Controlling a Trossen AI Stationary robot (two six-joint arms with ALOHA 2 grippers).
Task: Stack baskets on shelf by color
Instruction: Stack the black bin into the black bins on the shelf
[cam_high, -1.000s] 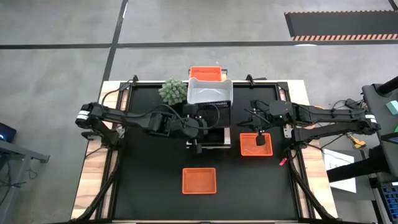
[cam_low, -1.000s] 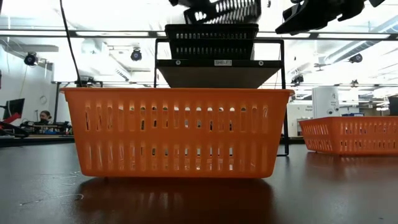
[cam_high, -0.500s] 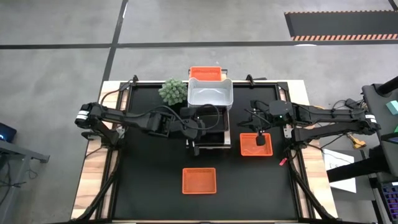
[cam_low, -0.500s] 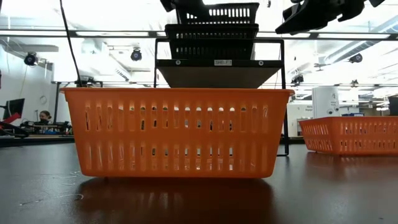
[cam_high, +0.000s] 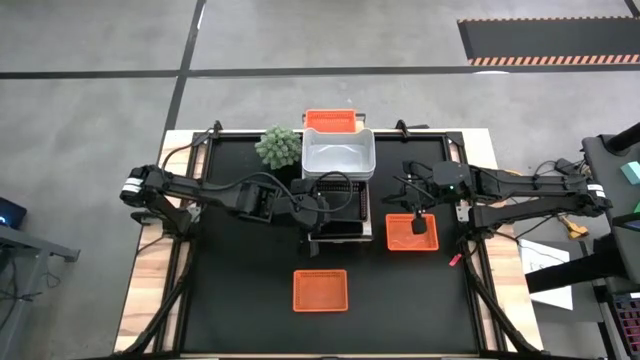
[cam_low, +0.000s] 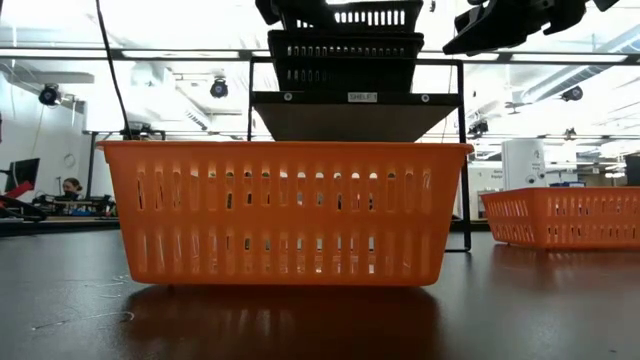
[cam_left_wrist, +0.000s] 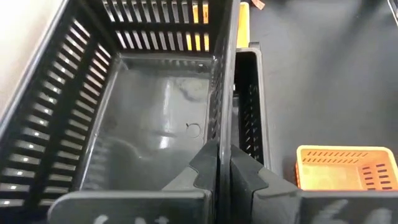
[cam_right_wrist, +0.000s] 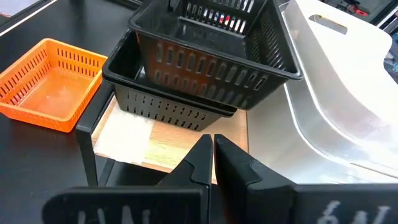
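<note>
We see the left gripper (cam_left_wrist: 224, 171) with its fingers clamped on the side wall of a black slotted plastic basket (cam_left_wrist: 143, 118), holding it above a second black slotted basket (cam_right_wrist: 168, 102) that rests on the long narrow shelf with a light wood-grain top and dark frame (cam_right_wrist: 140, 146). In the low view the upper basket (cam_low: 350, 15) sits partly sunk into the lower one (cam_low: 345, 60), and from the right wrist it looks slightly skewed, one corner overhanging the lower rim. We judge this the main hazard: released out of line, the held basket could catch on the rim, rest tilted, or slide off the shelf's near end. A one-wall pinch also lets the basket swing, which would worsen the misalignment.

Just beside the black pair, a translucent white plastic basket (cam_high: 338, 152) occupies the shelf's middle; a sideways nudge could knock it. A red-orange slotted basket (cam_high: 331, 120) sits at the far end.

The right gripper (cam_right_wrist: 210, 162), fingers together and empty, hovers near a red-orange basket (cam_high: 412, 233) on the dark table (cam_high: 240, 270); another red-orange basket (cam_high: 320, 290) lies well apart, nearer the front.
</note>
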